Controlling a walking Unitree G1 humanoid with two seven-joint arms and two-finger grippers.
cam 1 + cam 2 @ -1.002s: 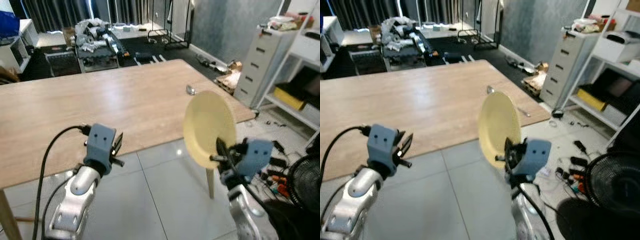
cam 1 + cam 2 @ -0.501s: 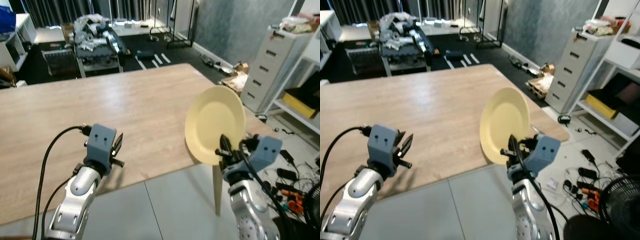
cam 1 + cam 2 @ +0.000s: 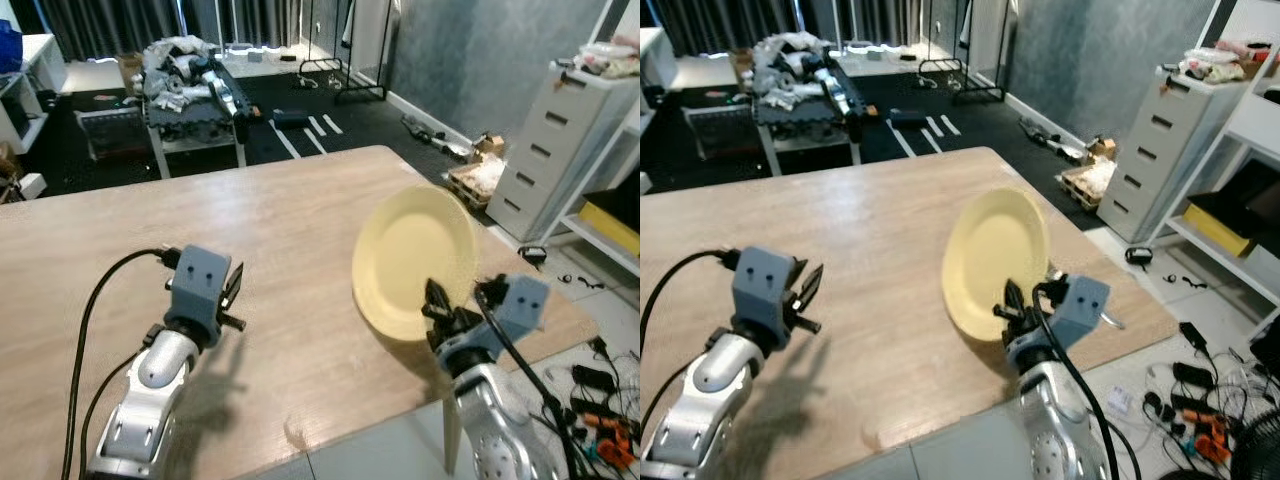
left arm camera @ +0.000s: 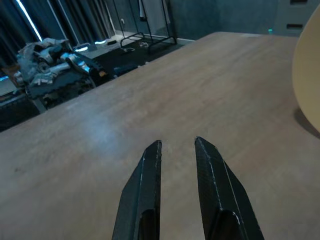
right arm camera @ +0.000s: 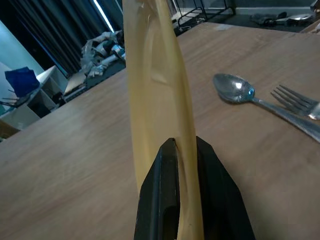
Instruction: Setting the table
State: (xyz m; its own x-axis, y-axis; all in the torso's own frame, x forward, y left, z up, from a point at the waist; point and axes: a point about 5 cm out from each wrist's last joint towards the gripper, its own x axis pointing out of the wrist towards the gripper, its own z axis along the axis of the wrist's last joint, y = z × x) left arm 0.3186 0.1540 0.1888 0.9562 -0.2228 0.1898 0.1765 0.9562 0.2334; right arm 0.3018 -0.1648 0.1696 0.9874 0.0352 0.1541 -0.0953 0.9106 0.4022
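A pale yellow plate (image 3: 415, 260) stands nearly on edge above the right end of the wooden table (image 3: 300, 210). My right gripper (image 3: 437, 305) is shut on its lower rim, and in the right wrist view the fingers (image 5: 162, 200) pinch the rim of the plate (image 5: 150, 85). A metal spoon (image 5: 235, 91) and a fork (image 5: 295, 102) lie on the table just beyond the plate. My left gripper (image 3: 235, 290) hovers over the table's left part, its fingers (image 4: 150, 170) slightly open with nothing between them.
A grey drawer cabinet (image 3: 560, 150) and white shelves stand to the right of the table. Cables and tools (image 3: 600, 410) litter the floor at the lower right. A cluttered low cart (image 3: 190, 85) and a clothes rack stand behind the table.
The camera has come closer to the table. The plate in my right gripper, earlier out at the table's near edge, is now over the tabletop. The left gripper keeps its pose.
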